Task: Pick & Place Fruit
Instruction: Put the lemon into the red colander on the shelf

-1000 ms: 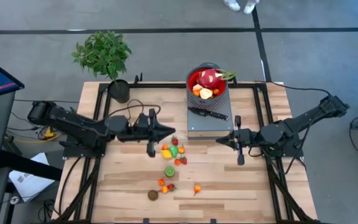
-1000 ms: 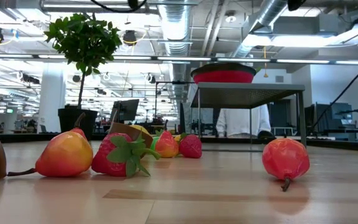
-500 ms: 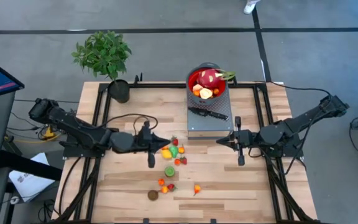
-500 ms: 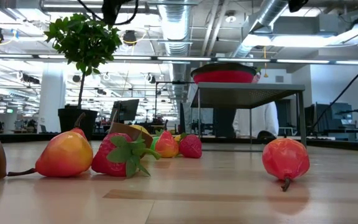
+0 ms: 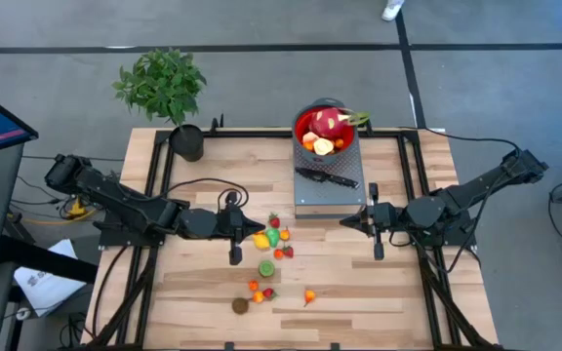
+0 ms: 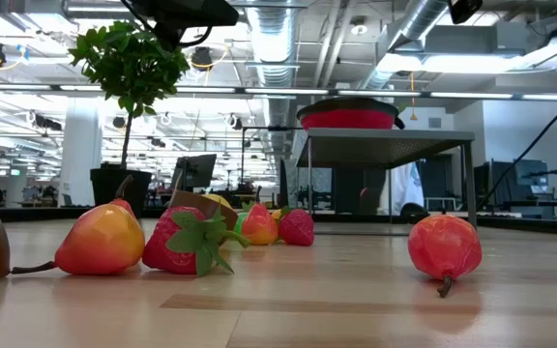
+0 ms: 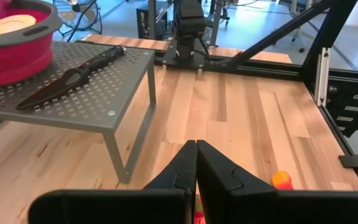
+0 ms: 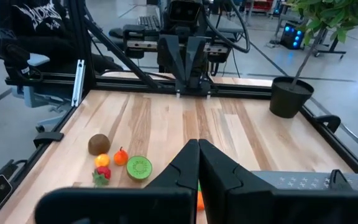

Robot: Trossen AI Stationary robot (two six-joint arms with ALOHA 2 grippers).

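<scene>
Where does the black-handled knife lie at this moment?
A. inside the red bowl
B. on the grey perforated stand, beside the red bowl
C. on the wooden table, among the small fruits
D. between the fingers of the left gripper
B: the knife lies flat on the grey perforated stand, beside the red bowl, and no gripper touches it.
</scene>
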